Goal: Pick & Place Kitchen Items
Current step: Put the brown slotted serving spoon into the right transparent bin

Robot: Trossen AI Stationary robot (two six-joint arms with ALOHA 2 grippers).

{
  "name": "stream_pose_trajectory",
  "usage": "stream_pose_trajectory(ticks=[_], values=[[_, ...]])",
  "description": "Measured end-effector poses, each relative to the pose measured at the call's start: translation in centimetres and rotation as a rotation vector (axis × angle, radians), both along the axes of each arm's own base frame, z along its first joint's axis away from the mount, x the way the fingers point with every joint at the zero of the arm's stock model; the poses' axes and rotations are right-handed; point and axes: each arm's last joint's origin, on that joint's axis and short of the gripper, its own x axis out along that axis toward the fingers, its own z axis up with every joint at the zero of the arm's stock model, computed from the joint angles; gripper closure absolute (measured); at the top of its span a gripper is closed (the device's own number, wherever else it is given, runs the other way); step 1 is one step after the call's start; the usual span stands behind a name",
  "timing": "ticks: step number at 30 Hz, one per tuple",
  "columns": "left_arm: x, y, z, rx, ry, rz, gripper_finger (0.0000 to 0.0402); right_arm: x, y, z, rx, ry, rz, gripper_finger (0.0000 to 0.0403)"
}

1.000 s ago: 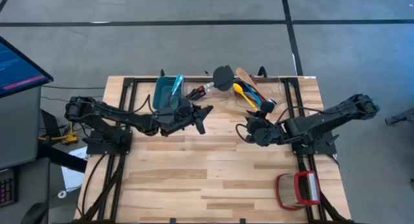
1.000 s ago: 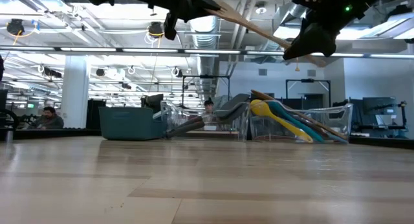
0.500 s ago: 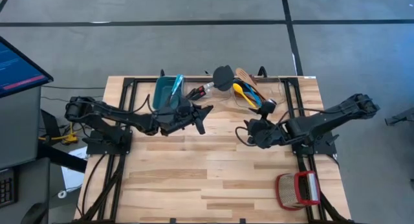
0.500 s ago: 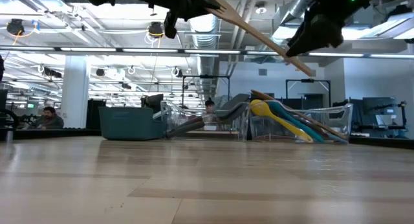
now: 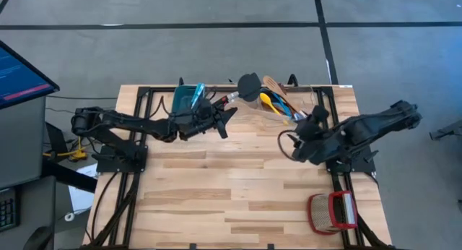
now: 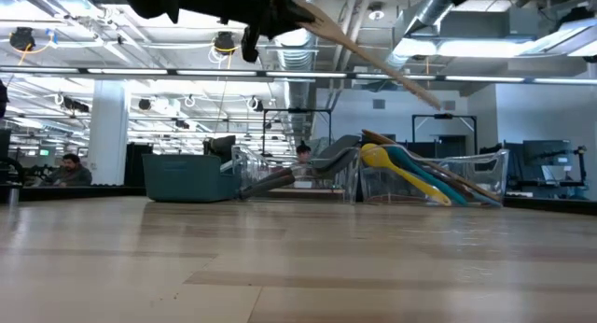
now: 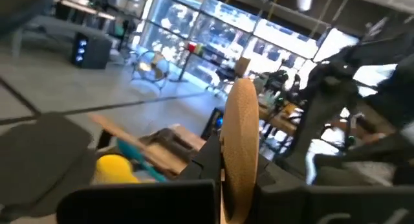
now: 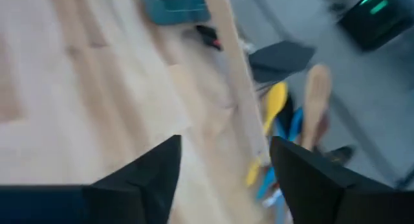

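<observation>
While the left pincer is clamped on one end of the wooden spoon, held high above the surface beside the teal bin, the long handle could sag or swing and snag the utensil pile; right pincer gapes wide, empty, nearby

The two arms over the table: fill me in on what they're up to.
The left gripper is shut on a wooden spoon, holding it in the air by one end near the teal bin. The right gripper is open, empty, and off to the side of the spoon's free end. More utensils lie in the clear holder at the far edge of the table: a yellow spoon, a black spatula and others. A woven basket sits at the near right corner.
</observation>
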Motion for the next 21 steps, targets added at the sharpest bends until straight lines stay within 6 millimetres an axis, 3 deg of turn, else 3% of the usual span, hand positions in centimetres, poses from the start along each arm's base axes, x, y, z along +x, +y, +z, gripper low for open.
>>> stream_pose_trajectory(ticks=[6, 11, 21], values=[[0.0, 2.2, 0.7, 0.008, -0.019, 0.032, 0.0401, -1.3, 0.7, 3.3, 0.224, -0.073, 0.033, 0.0279], [2.1, 3.6, 1.3, 0.023, -0.033, -0.034, 0.0401, -2.0, 1.7, 4.9, 0.263, -0.124, 0.108, 0.0385], [6.9, 5.8, -0.5, 0.023, 0.015, -0.049, 0.0401, -3.3, 3.8, 5.1, 0.367, -0.185, 0.134, 0.0400]])
